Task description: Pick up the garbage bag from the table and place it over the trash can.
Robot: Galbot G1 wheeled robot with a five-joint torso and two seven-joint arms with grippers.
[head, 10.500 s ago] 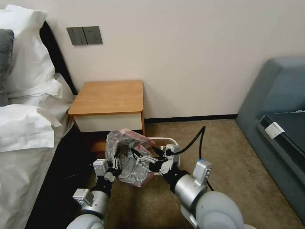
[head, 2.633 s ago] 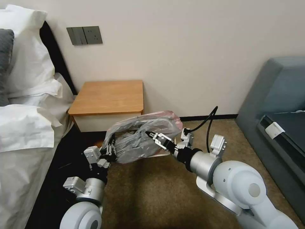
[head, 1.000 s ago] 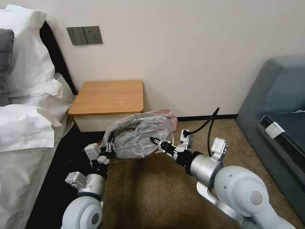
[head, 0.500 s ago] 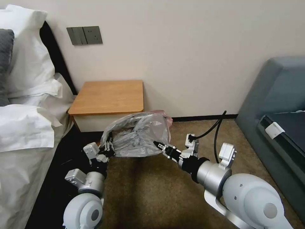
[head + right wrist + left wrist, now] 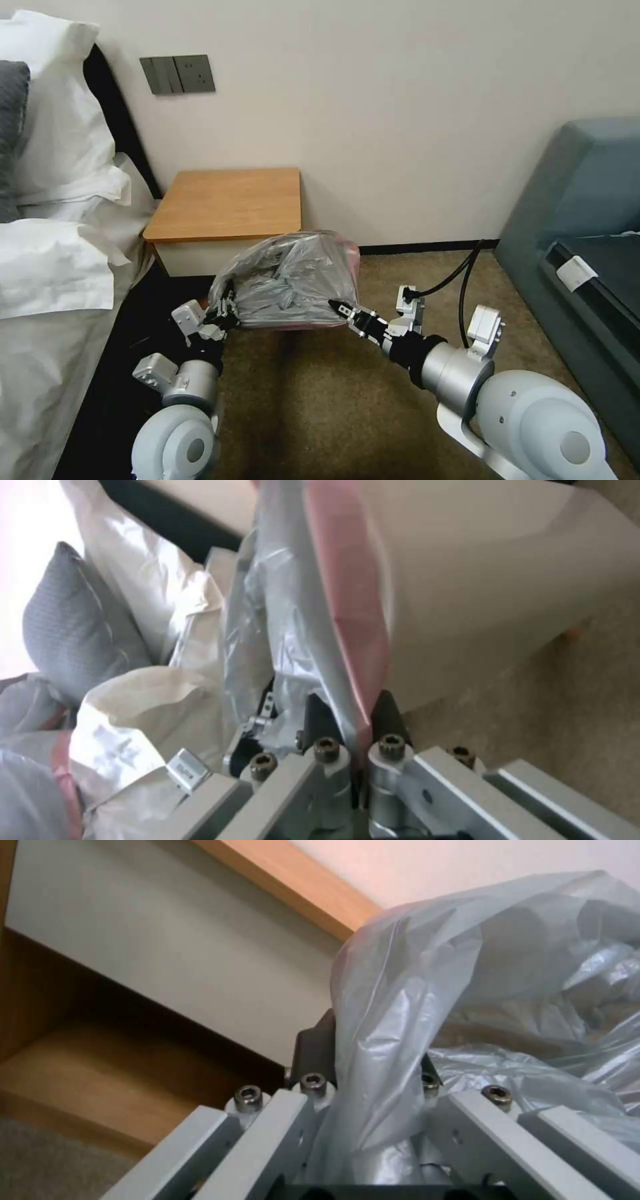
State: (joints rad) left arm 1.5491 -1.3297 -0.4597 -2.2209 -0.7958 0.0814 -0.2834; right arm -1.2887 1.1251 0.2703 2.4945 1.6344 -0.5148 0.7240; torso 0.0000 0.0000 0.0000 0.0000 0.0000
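The garbage bag (image 5: 290,280), crinkly grey plastic with a pinkish rim, is stretched wide between my two grippers, low in front of the table (image 5: 227,200). My left gripper (image 5: 223,310) is shut on the bag's left edge, and plastic (image 5: 467,990) bunches between its fingers (image 5: 313,1090). At the bag's right front corner, my right gripper (image 5: 340,308) is shut on the pink rim (image 5: 347,605). The trash can is hidden under the bag in the head view. Its cream wall (image 5: 480,580) shows in the right wrist view, right against the rim.
The bed with white pillows (image 5: 60,200) lies to the left, close to my left arm. A grey-blue sofa (image 5: 587,220) stands at the right. The wall runs behind the table. Open brown carpet (image 5: 320,400) lies between my arms.
My right gripper has drawn back toward me and slightly up, closing on the bag's pink rim. The left gripper has shifted slightly left and up. The bag now sits flatter.
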